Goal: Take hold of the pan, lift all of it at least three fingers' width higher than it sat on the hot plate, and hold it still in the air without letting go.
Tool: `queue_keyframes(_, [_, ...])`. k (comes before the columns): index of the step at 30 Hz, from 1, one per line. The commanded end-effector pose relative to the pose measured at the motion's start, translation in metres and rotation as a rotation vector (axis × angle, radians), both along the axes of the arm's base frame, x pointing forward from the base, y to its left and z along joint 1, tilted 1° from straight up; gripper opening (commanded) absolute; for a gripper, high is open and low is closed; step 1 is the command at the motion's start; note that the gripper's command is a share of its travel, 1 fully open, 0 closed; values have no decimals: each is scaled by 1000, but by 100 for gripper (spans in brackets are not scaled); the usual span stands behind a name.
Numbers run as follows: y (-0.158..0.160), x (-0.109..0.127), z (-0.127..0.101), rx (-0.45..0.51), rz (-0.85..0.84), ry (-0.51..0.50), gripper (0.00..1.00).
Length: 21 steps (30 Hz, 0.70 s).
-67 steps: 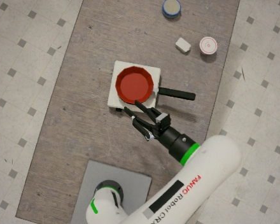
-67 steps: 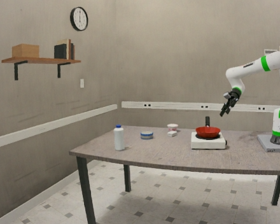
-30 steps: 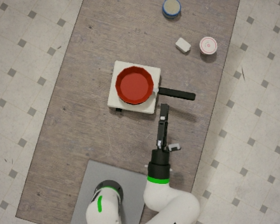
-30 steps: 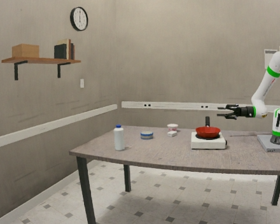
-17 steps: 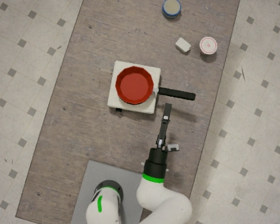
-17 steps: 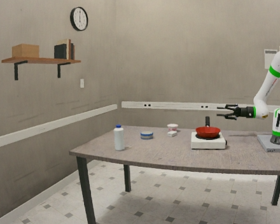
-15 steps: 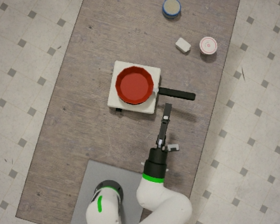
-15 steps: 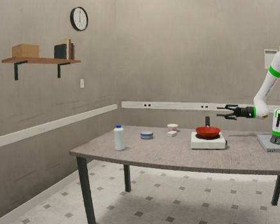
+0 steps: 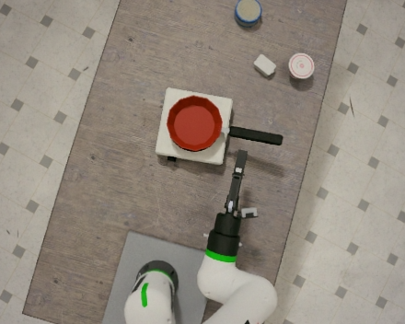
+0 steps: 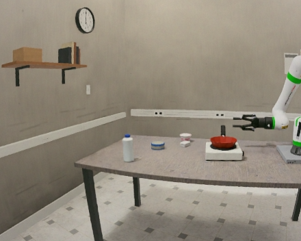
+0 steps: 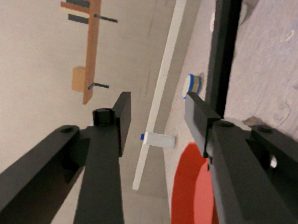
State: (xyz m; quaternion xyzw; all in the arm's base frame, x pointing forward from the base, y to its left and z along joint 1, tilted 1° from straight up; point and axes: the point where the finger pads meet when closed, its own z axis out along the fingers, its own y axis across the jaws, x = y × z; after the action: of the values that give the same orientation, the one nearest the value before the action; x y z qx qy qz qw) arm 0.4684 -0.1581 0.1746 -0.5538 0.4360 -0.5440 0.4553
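A red pan (image 9: 194,123) (image 10: 223,141) sits on the white hot plate (image 9: 171,98) (image 10: 223,155) in the middle of the table. Its black handle (image 9: 256,135) (image 11: 222,50) points to the right in the overhead view. My gripper (image 9: 241,154) (image 10: 234,122) (image 11: 158,105) hangs in the air, level, just in front of the handle and above the pan's height. Its fingers stand partly apart with nothing between them. In the wrist view the pan (image 11: 187,185) shows as a red patch low between the fingers.
A blue-rimmed tin (image 9: 248,11) (image 10: 157,145), a white block (image 9: 264,65) (image 10: 185,144) and a red-and-white cup (image 9: 301,65) (image 10: 185,136) stand beyond the hot plate. A white bottle (image 10: 128,148) (image 11: 159,140) stands at the far end. The arm's grey base mat (image 9: 134,248) lies near me.
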Motion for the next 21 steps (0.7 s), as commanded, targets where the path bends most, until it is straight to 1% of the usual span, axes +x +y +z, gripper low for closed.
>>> queue_keyframes(1, [0, 0, -9, -1, 0, -2, 41])
queue_keyframes(5, [0, 1, -20, -1, 0, -2, 41])
queue_keyframes(7, [0, 1, -20, -1, 0, -2, 41])
queue_keyframes(21, [1, 2, -62, -1, 0, -2, 41])
